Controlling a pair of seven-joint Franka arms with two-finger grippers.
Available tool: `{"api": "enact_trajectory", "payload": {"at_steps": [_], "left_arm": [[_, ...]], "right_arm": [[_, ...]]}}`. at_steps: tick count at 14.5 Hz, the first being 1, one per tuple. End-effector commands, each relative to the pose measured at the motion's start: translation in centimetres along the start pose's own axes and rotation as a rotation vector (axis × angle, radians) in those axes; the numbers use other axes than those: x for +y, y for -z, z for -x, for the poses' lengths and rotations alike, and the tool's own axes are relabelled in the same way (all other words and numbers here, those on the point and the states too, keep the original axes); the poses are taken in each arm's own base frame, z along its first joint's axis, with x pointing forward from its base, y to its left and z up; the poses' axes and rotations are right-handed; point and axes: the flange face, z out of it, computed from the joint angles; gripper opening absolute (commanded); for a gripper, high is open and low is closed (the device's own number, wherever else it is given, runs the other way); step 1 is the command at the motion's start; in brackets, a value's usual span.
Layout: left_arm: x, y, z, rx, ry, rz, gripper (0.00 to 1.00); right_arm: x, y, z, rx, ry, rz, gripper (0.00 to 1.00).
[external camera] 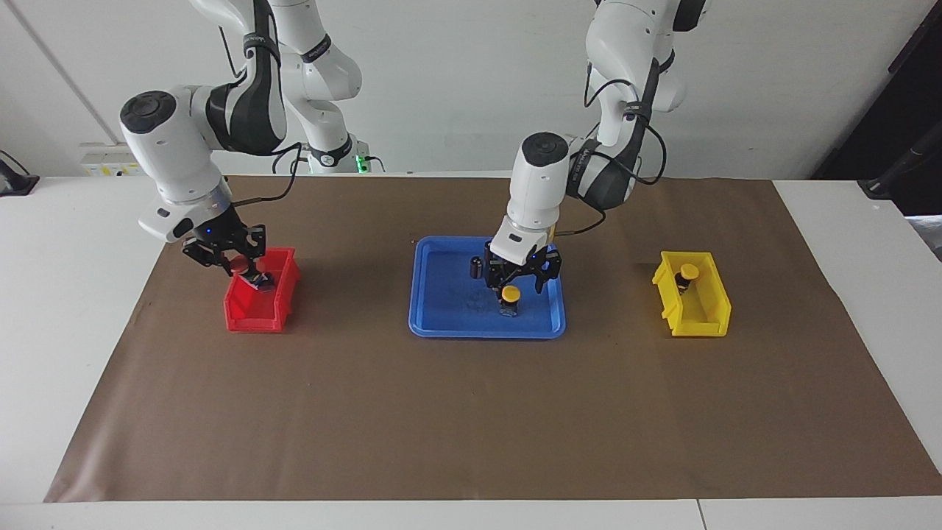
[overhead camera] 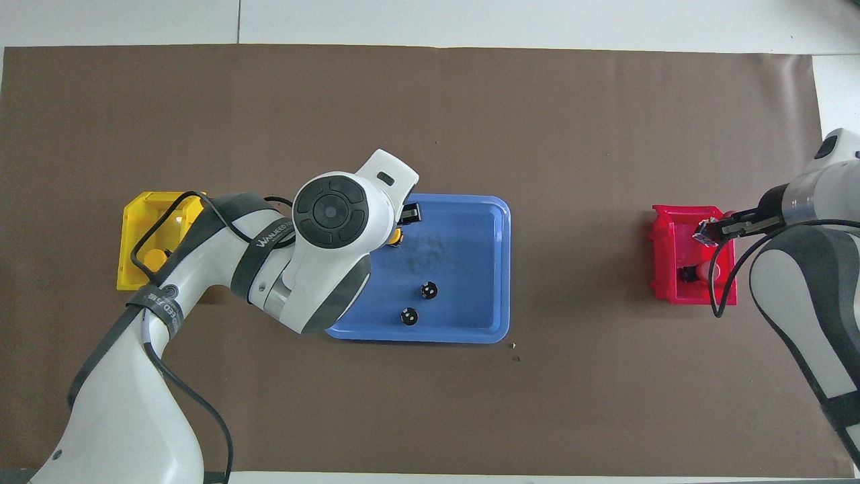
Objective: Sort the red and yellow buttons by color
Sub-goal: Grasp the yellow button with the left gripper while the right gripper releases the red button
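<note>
While my left gripper (external camera: 521, 282) hangs over the blue tray (external camera: 449, 324), fingers spread wide, a yellow button (external camera: 510, 297) stands upright on the tray just under the tips, at 6 o'clock in the facing view. Two dark cylinders (overhead camera: 418, 303) sit on the tray nearer the robots. My right gripper (external camera: 234, 259) is over the red bin (external camera: 254, 315), pinching a red button (external camera: 240, 266). Second red button (overhead camera: 703, 271) lies in that bin. Yellow bin (external camera: 708, 318) holds another yellow button (external camera: 688, 272).
</note>
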Motion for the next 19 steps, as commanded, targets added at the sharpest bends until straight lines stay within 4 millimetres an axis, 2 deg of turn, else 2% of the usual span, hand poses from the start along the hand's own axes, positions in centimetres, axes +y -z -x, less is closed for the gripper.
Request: {"api": "enact_trajectory", "payload": {"at_steps": [1,3,5,8,10,14,16,18,19], "left_arm": [[0.7,-0.7,-0.6,0.032,0.008,-0.012,0.83],[0.8,-0.8,-0.5,0.031,0.006,-0.013,0.76],[0.7,-1.0,-0.4,0.026,0.006,-0.018,0.65],[0.8,-1.6,0.3,0.009,-0.003,-0.033,0.57],[1.0,-1.9,1.0,-0.001,-0.013,-0.042,0.54],[0.9,-1.9,1.2,-0.014,-0.012,-0.056,0.54],[0.7,-1.9,1.3,-0.025,-0.011,-0.069,0.55],[0.7,-1.9,1.4,-0.029,-0.012,-0.072,0.55],[0.7,-1.9,1.4,-0.028,-0.007,-0.073,0.54]], "right_arm": [[0.8,-1.4,0.9,0.012,0.021,0.008,0.09],[0.7,-2.4,1.1,0.030,0.015,0.012,0.09],[0.5,-3.2,1.0,0.033,0.014,0.010,0.09],[0.3,-3.8,0.6,0.043,-0.001,0.009,0.09],[0.0,-5.0,0.2,0.038,-0.024,0.006,0.09],[-1.0,-7.6,0.1,0.072,-0.006,0.016,0.09],[-0.9,-7.9,0.1,0.069,-0.008,0.015,0.10],[-1.0,-7.9,0.1,0.066,-0.005,0.014,0.23],[-1.0,-8.0,0.2,0.062,-0.005,0.013,0.26]]}}
